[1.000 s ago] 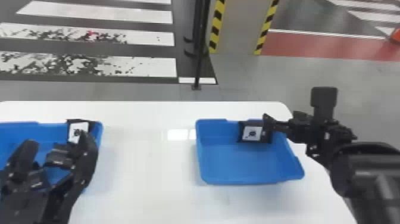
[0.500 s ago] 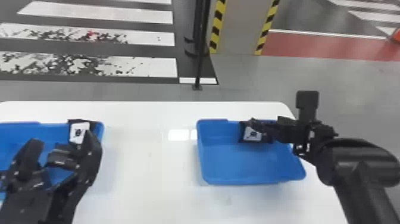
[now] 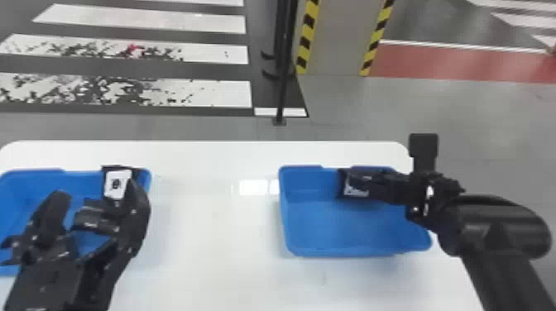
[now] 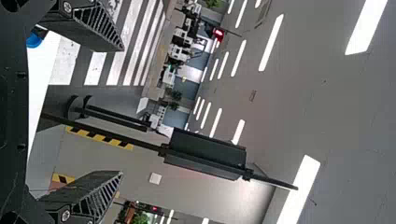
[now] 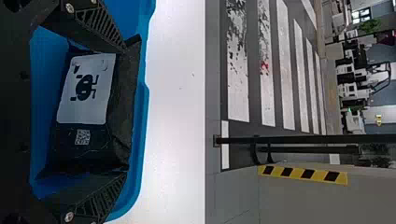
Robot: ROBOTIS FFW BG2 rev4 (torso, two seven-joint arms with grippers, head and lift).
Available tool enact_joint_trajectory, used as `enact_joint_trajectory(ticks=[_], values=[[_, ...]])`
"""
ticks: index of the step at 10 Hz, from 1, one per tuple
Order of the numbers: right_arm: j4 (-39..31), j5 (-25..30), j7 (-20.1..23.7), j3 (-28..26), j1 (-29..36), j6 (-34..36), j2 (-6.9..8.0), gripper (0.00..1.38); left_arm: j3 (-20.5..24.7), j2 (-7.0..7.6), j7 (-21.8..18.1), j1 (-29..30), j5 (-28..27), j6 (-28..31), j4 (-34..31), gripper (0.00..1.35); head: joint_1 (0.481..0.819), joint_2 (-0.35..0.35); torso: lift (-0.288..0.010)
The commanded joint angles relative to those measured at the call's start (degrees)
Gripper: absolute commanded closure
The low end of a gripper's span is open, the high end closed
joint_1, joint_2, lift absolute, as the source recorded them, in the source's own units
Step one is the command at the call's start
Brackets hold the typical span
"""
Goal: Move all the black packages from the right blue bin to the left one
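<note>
In the head view my left gripper (image 3: 97, 188) stands above the left blue bin (image 3: 85, 180). A black package (image 3: 117, 184) with a white label leans in that bin's far right corner. My right gripper (image 3: 368, 184) is over the far side of the right blue bin (image 3: 327, 225), partly covering another black package (image 3: 355, 190). The left wrist view shows my left gripper (image 4: 122, 111) open with nothing between its fingers. In the right wrist view my right gripper (image 5: 125, 111) is open, its fingers at either end of the labelled package (image 5: 84, 88), by the bin wall.
Both bins stand on a white table (image 3: 215, 231), with a wide gap between them. Beyond the far table edge a black post (image 3: 283, 82) rises from the floor, near a panel with yellow-and-black striped edges.
My right gripper has moved left and over the package in the right bin, covering more of it. The left gripper has shifted slightly to the right.
</note>
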Motion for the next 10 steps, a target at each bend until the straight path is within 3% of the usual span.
enact_joint_trajectory(ticks=[1, 6, 8, 10], values=[[2.91, -1.27, 0.0, 0.2, -0.84, -0.11, 0.0, 0.09, -0.1, 0.03, -0.04, -0.06, -0.08, -0.01, 0.01, 0.1, 0.695, -0.135, -0.132], [5.58, -4.82, 0.09, 1.57, -1.68, 0.31, -0.18, 0.09, -0.22, 0.12, -0.4, -0.2, 0.15, -0.15, 0.15, 0.1, 0.695, -0.126, -0.132], [0.8, -4.93, -0.79, 1.57, -0.42, 5.94, -0.09, 0.09, -0.33, 0.12, -0.57, -0.2, 0.38, -0.29, 0.15, 0.1, 0.695, -0.123, -0.132], [-4.4, -4.47, -3.08, 1.57, -0.56, 16.06, -0.09, 0.09, -0.33, 0.12, -0.84, -0.34, 0.72, 0.13, 0.15, 0.1, 0.695, -0.116, -0.132]])
